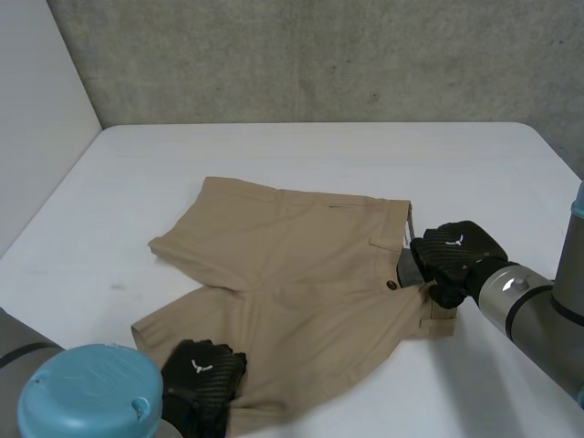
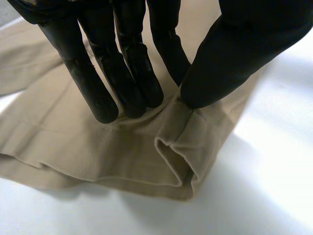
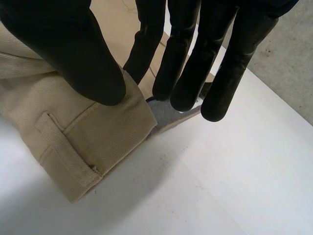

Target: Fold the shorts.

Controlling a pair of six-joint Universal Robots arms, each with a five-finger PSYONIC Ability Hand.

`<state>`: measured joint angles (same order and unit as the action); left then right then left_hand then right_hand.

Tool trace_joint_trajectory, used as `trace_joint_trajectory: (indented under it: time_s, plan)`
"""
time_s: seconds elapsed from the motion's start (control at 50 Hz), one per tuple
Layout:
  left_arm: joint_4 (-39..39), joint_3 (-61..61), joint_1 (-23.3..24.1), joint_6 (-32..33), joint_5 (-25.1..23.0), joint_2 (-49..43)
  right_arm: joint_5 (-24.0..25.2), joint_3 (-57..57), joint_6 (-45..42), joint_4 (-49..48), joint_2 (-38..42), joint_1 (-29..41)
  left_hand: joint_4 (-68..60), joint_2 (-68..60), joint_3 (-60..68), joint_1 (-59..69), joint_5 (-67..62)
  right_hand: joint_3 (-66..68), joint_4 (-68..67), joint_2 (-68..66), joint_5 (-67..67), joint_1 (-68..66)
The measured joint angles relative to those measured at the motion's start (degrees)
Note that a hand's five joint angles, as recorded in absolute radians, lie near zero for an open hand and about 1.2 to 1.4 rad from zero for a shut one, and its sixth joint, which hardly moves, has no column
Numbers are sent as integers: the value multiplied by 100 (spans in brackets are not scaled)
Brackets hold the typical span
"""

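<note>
Tan shorts lie flat on the white table, waistband toward my right arm and legs toward my left. My left hand is at the near leg's hem. There its fingers and thumb pinch a raised fold of the hem cloth. My right hand is at the near end of the waistband, by the button. Its thumb presses on top of the waistband corner. Its fingers reach past the edge, where the grey lining shows.
A concrete wall stands behind the table and a white panel along its left side. Bare tabletop lies beyond the shorts and at the near right.
</note>
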<state>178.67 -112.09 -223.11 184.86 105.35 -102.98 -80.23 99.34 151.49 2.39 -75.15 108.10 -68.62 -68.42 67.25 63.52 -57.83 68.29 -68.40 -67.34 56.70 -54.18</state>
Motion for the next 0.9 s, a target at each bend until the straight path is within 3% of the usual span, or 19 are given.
trace_joint_trajectory:
  time_s: [0.2, 0.3, 0.46, 0.6, 0.72, 0.82, 0.84, 0.9]
  plan:
    - [-670, 224, 72, 285, 148, 934, 10, 12, -542, 690, -526, -3, -2, -2, 58, 20, 0, 0, 0, 0, 0, 0]
    - [-1378, 239, 85, 1190, 106, 1529, 35, 97, -1773, 2139, -1062, -72, -3, -3, 58, 20, 0, 0, 0, 0, 0, 0]
    - [-1726, 262, -78, 2261, 62, 1835, 100, 303, -2870, 3167, -1377, -164, -3, -3, 58, 20, 0, 0, 0, 0, 0, 0]
    - [-1096, 584, -559, 2446, -81, 1368, 220, 44, -2347, 2518, -1049, -115, -5, -14, 82, 37, 0, 0, 0, 0, 52, 0]
    - [-39, 1366, -1023, 2434, -291, 268, 110, -709, -1410, 1661, -125, 104, -5, -15, 82, 48, 0, 0, 0, 0, 68, 0]
    - [314, 1874, -1248, 2418, -350, -359, -30, -1098, -975, 1464, 222, 348, -5, -15, 82, 48, 0, -67, 72, 45, 23, 13]
    - [367, 2021, -1301, 2407, -360, -537, -61, -1184, -798, 1454, 275, 417, -5, -15, 82, 48, 0, -1008, 933, 932, -694, 486]
    - [397, 2171, -1345, 2391, -368, -722, -86, -1282, -461, 1471, 309, 496, -5, -15, 82, 48, 0, -1154, 1155, 1075, -897, 653]
